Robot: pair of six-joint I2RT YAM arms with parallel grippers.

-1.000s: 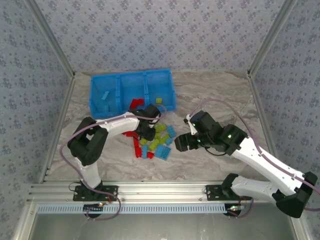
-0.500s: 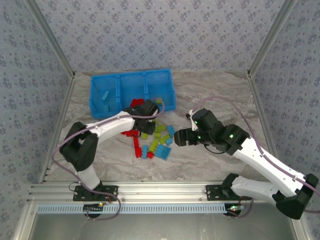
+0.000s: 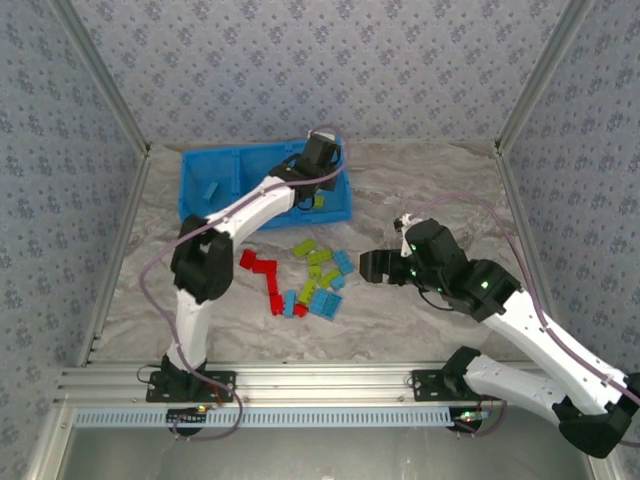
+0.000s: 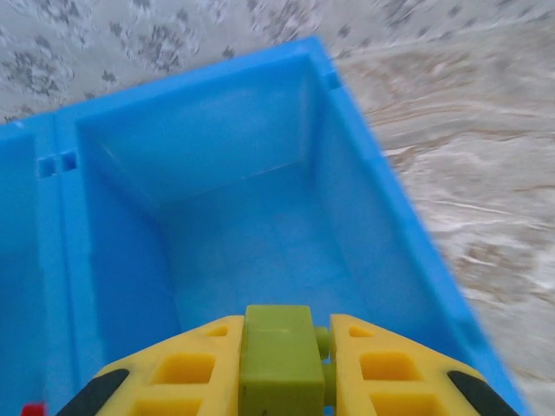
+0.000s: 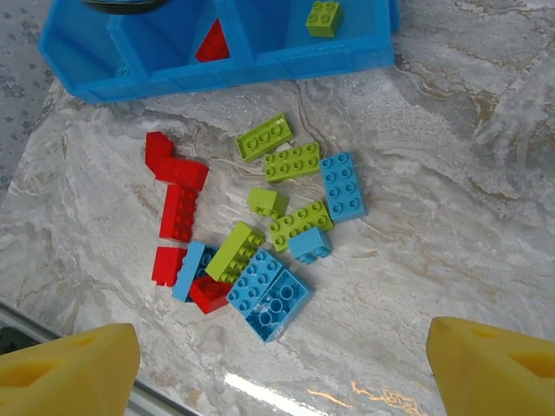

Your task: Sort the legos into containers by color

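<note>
My left gripper (image 3: pixel 318 156) is shut on a lime green brick (image 4: pixel 279 354) and hangs over the right compartment of the blue tray (image 3: pixel 262 151); the same tray's wall (image 4: pixel 373 199) is close below it. In that compartment lies another lime brick (image 5: pixel 323 17). A red brick (image 5: pixel 211 43) sits in the middle compartment and a light blue brick (image 3: pixel 210 190) in the left one. The loose legos (image 3: pixel 305 275) lie mid-table: red (image 5: pixel 178 208), lime (image 5: pixel 290 160) and light blue (image 5: pixel 269 295). To their right my right gripper (image 3: pixel 372 265) hovers open, its fingers (image 5: pixel 69 364) wide apart with nothing between them.
The tray stands at the back left of the marbled table (image 3: pixel 430 190). Patterned walls and metal posts close in the sides and back. Bare tabletop lies right of the pile and in front of it, up to the aluminium rail (image 3: pixel 320 380).
My left arm has swung from the pile up to the tray's right compartment, carrying the lime brick. My right gripper has drifted slightly right and away from the pile.
</note>
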